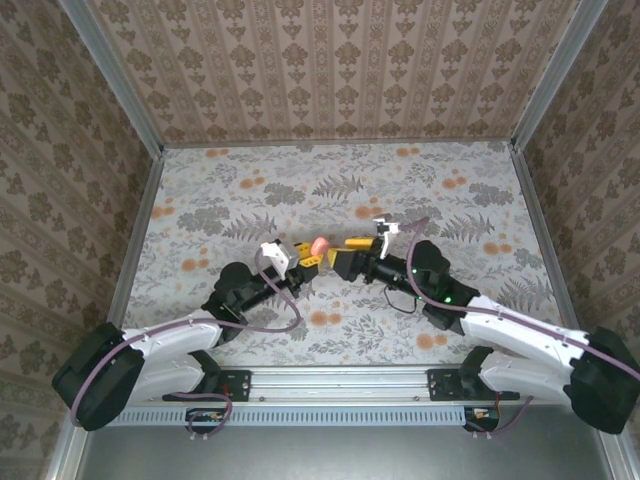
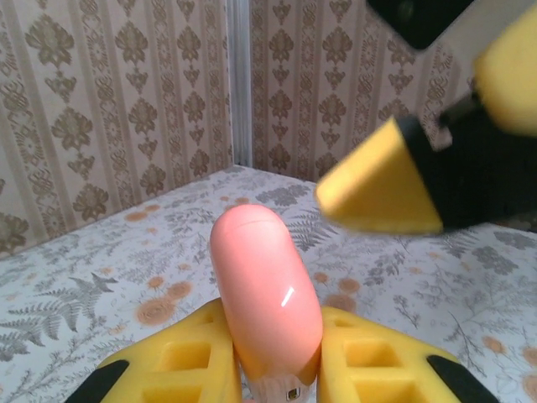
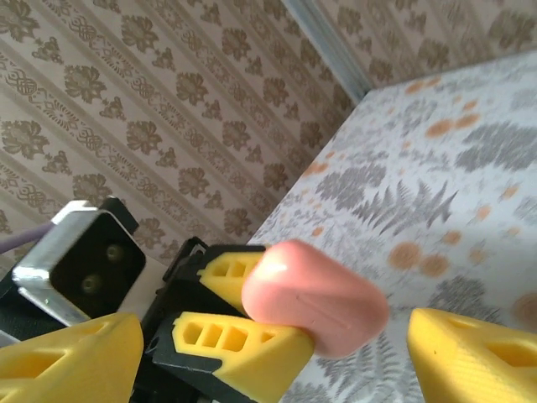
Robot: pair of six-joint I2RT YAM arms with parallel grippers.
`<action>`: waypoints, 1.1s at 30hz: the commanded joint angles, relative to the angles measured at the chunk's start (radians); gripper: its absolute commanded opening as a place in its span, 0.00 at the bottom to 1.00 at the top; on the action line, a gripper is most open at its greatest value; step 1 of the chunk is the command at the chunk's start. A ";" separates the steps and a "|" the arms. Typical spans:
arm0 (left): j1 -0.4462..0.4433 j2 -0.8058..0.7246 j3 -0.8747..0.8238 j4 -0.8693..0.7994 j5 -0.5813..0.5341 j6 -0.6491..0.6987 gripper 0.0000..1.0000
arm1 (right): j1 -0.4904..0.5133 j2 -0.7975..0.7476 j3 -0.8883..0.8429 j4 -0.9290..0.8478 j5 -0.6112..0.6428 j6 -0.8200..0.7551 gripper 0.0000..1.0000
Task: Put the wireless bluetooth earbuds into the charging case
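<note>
The charging case (image 1: 319, 246) is a salmon-pink rounded block with its lid closed, held above the table's middle. My left gripper (image 1: 308, 262) is shut on its lower end; in the left wrist view the case (image 2: 264, 294) stands up between the yellow pads (image 2: 180, 361). My right gripper (image 1: 345, 252) is open just right of the case, its fingers apart from it. In the right wrist view the case (image 3: 315, 294) sits between the left gripper's pads (image 3: 235, 340), with my right fingertips (image 3: 478, 361) wide on either side. The wireless bluetooth earbuds are hidden.
The floral tabletop (image 1: 330, 190) is ringed by patterned walls with metal corner posts (image 1: 150, 130). Both arms meet at the centre, with one right finger (image 2: 377, 189) hanging close above the case in the left wrist view.
</note>
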State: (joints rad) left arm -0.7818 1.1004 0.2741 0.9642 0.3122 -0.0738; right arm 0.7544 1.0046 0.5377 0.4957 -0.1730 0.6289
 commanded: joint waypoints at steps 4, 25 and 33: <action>0.026 0.019 0.080 -0.053 0.246 -0.037 0.20 | -0.098 -0.148 -0.030 -0.159 -0.165 -0.349 0.76; 0.038 0.049 0.165 -0.056 0.623 -0.067 0.19 | -0.262 -0.086 0.045 -0.402 -0.798 -1.038 0.64; 0.030 0.058 0.180 -0.050 0.664 -0.067 0.18 | -0.261 0.003 0.115 -0.409 -0.875 -1.043 0.58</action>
State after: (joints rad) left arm -0.7509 1.1515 0.4171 0.9035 0.9260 -0.1284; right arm 0.4973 0.9863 0.6079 0.0986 -0.9592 -0.3920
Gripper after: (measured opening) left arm 0.188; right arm 0.587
